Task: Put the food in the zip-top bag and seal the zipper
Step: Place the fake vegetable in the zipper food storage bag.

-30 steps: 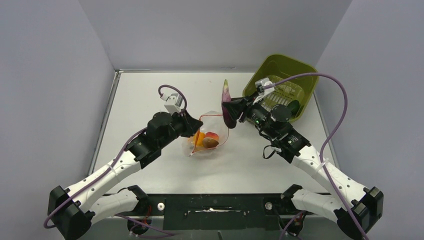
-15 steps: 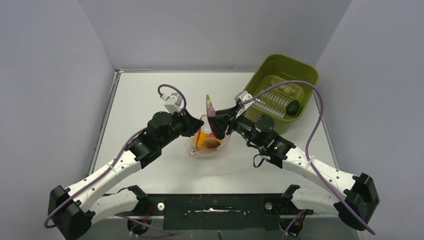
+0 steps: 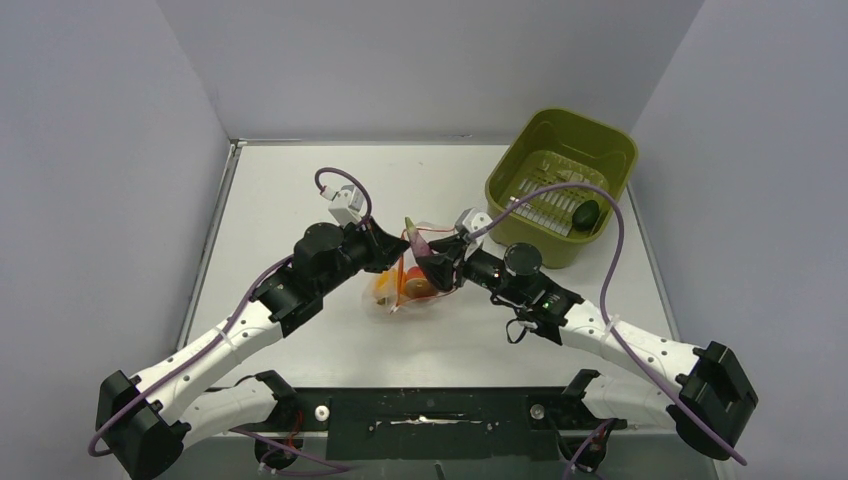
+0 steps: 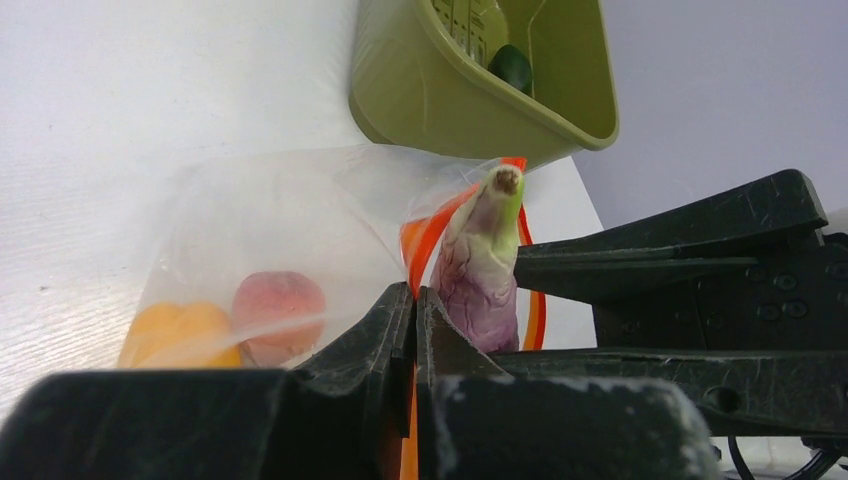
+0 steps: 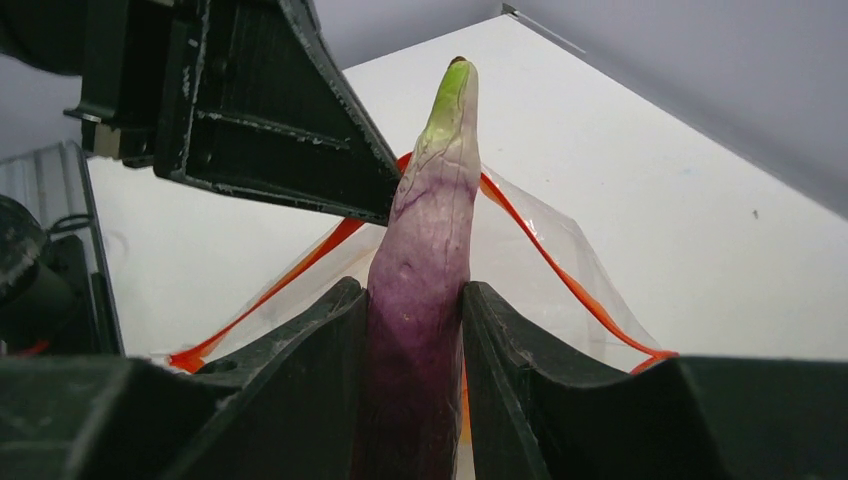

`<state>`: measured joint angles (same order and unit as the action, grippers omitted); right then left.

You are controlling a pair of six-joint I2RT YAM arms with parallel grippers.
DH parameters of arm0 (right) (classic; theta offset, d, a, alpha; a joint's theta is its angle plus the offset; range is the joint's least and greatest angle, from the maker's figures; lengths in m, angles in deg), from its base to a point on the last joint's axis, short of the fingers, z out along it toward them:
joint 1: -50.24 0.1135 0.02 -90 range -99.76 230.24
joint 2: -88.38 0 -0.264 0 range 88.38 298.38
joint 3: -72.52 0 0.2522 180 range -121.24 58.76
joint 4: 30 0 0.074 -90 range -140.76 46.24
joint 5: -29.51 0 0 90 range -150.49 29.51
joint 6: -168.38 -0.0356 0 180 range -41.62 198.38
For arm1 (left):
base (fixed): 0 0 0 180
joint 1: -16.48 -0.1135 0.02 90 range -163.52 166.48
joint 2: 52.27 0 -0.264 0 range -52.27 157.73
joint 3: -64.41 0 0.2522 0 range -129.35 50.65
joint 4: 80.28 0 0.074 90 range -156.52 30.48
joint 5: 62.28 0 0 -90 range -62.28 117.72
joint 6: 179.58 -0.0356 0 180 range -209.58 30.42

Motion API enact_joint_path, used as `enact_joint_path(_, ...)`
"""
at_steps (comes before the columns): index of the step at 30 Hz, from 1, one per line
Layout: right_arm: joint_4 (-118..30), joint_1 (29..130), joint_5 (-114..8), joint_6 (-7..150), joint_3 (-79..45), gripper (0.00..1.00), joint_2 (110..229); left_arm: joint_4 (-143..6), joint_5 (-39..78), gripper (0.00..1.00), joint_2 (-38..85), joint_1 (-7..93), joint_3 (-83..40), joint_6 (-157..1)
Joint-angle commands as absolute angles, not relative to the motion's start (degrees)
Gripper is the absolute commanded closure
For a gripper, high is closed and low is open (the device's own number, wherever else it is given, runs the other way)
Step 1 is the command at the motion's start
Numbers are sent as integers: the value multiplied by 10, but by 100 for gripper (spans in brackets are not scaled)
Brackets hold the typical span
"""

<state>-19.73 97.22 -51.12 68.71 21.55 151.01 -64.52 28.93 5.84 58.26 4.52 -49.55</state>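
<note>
The fingers of the right gripper (image 5: pixel 410 305) are closed on the lower body of the dark purple piece (image 5: pixel 425 250). This piece is long and narrow: dark purple low down, paler and mottled higher up, with a light green tip. It stands almost upright between the two fingers, tip up. The zipper (image 5: pixel 560 265), a thin red-orange strip, is open and makes a loop just behind and around the piece. How deep the lower end goes into the bag I cannot tell.

The fingers of the left gripper (image 4: pixel 413 300) are pressed together, with the red strip and the clear plastic of the bag's mouth pinched between them. They hold this edge lifted, so the mouth stands open toward the right gripper.

The zip-top bag (image 4: pixel 270 215) is clear and crinkly. Inside it lie the yellow-orange bell pepper (image 4: pixel 180 335) and the red-orange round fruit (image 4: pixel 280 300), touching each other.

Seen from above, the bag rests about in the middle of the table (image 3: pixel 290 190), between the two grippers. It is well apart from the left, right and far edges, and white surface shows on every side of it. The olive-green basket (image 3: pixel 610 135) stands at the far right corner, well apart from the bag, and the dark green piece (image 3: pixel 586 213) lies in it, near its right wall.
</note>
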Motion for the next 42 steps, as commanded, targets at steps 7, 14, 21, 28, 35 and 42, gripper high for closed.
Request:
enact_joint_path(7,-213,977,-406,945,233,73,1480,-708,235,100,44,579,39,-515)
enact_joint_path(14,-295,976,-380,1038,212,73,1479,-694,205,100,27,578,53,-543)
enact_joint_path(21,-400,974,-411,1142,175,73,1499,-681,193,100,21,576,50,-558)
enact_joint_path(28,-459,979,-400,1197,141,68,1523,-677,184,100,20,575,50,-564)
enact_joint_path(35,-506,980,-438,1255,117,66,1546,-676,180,100,21,575,52,-565)
enact_joint_path(42,-534,981,-470,1313,99,66,1555,-675,178,100,25,574,50,-566)
